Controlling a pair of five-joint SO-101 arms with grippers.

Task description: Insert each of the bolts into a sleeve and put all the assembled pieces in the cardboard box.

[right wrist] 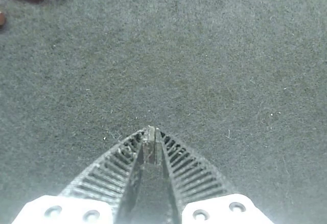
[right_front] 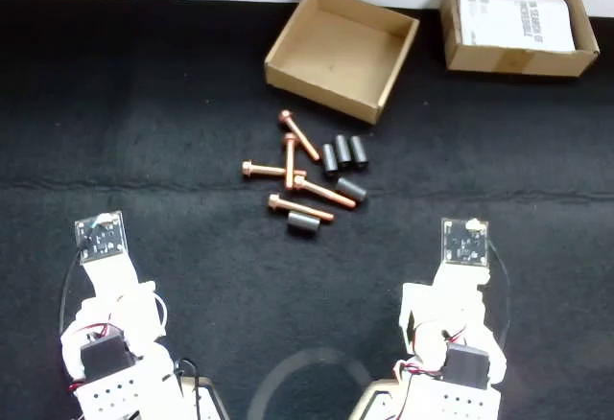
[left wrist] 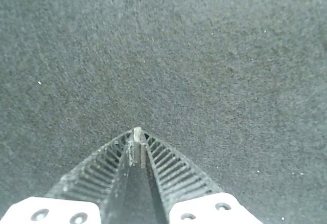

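A black mat (right_front: 144,104) is covering the table, and the bolts and sleeves on it are lying in front of the open cardboard box (right_front: 341,51), which is standing empty at the far edge. The two arms are sitting well back from the box on its near side, one to each side. The left gripper (left wrist: 137,136) is hanging just over bare mat with its fingers pressed together. The right gripper (right wrist: 150,133) is doing the same, also closed on nothing.

A second box (right_front: 518,29) with a printed sheet inside is lying just to the right of the cardboard box. Five copper bolts (right_front: 312,191) are lying crossed and touching just in front of the box. Five dark sleeves (right_front: 342,150) are resting among and beside them, three side by side nearest the box. No bolt is sitting in a sleeve yet.

The tangle is probably the main hazard, because closing on one bolt is likely to nudge its neighbours. The round sleeves may roll away, and an assembled piece could land in the wrong box.
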